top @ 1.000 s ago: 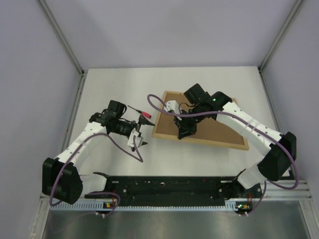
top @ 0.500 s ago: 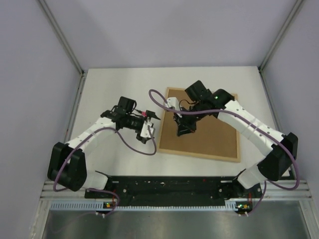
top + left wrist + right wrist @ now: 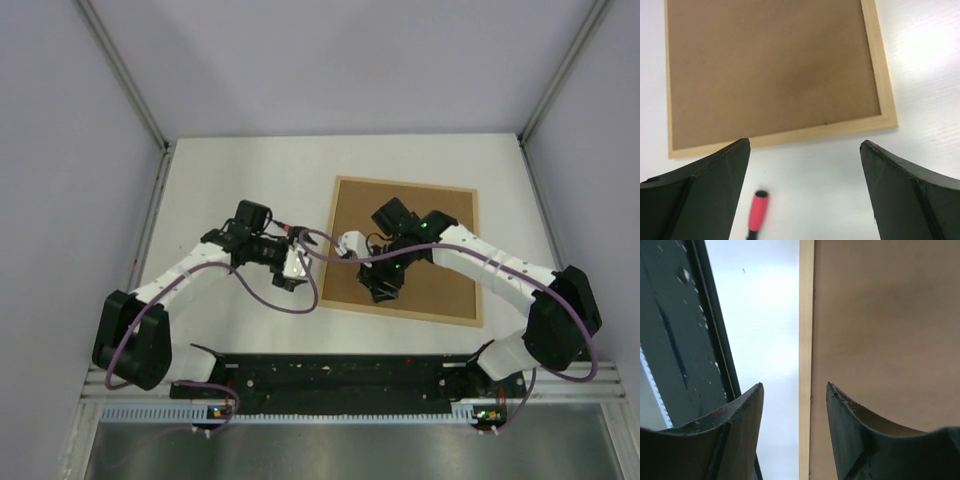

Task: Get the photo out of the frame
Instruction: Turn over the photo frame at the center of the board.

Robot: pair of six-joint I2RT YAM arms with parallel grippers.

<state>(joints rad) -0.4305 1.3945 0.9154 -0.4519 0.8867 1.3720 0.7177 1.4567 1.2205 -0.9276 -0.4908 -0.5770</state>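
The frame (image 3: 400, 184) lies flat on the table (image 3: 240, 170), face down, a bit to the right of the middle. Its brown board (image 3: 440, 290) faces up. The photo cannot be seen. It is most likely under the board, inside the frame.

The right gripper (image 3: 385, 285) is right over the near rim of the frame. Its fingers (image 3: 740, 430) are partly apart and hold nothing. In the right wrist view the pale rim runs straight through the gap between them. One finger is over the board and the other is over the bare table on the near side. I cannot tell if they touch the frame.

The left gripper (image 3: 297, 258) is just off the left rim. Its fingers (image 3: 715, 170) are wide apart and empty, and they point at the frame. A small red tool (image 3: 757, 210) lies on the table under them.

The right arm is nearer, so it looks best placed to lift the board off.
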